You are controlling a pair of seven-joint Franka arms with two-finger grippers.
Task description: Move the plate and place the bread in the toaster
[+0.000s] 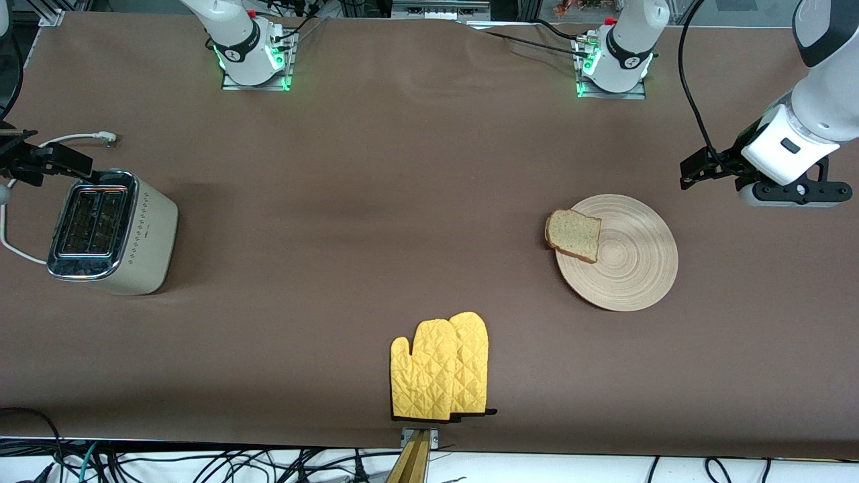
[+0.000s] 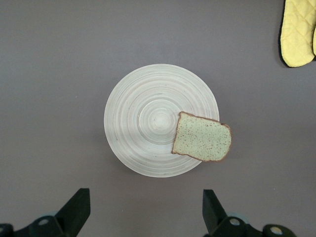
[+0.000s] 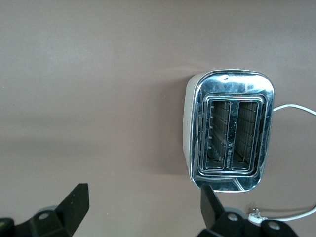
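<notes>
The round light-wood plate [image 1: 634,265] lies toward the left arm's end of the table. The slice of brown bread [image 1: 574,235] lies flat on its rim and overhangs the edge toward the right arm's end. The left wrist view shows the plate [image 2: 143,123] and bread [image 2: 202,137] from above. My left gripper [image 1: 795,193] hangs over bare table beside the plate, open and empty [image 2: 145,212]. The cream toaster [image 1: 114,231] with its chrome top stands at the right arm's end, slots empty [image 3: 229,131]. My right gripper [image 1: 27,164] hovers beside it, open and empty [image 3: 143,210].
A pair of yellow quilted oven mitts [image 1: 439,369] lies near the table's front edge at the middle; it also shows in the left wrist view [image 2: 298,32]. The toaster's white cord [image 1: 74,139] trails on the table by the toaster [image 3: 296,108].
</notes>
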